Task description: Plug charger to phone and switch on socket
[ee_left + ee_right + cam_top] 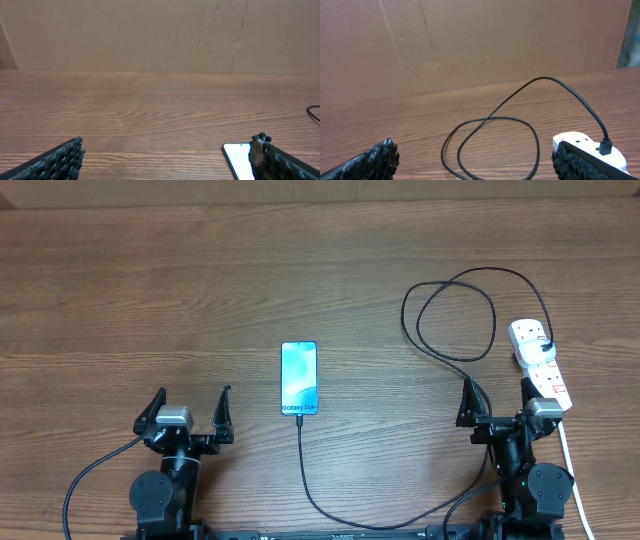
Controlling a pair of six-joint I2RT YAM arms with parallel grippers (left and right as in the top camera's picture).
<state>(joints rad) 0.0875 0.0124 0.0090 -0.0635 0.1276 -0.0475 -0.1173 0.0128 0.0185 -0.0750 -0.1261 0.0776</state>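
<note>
Phone (299, 378) lies flat mid-table, screen lit | charger (299, 442) leaves its near end, runs along the near edge, loops, plug seated in socket (553, 383) by the right edge | we hold left gripper (193, 395) and right gripper (497, 385) spread wide, empty, at the near edge

Wooden table (120, 280): phone (299, 379), looped charger (300, 450), socket (553, 383) lying on top.
</note>
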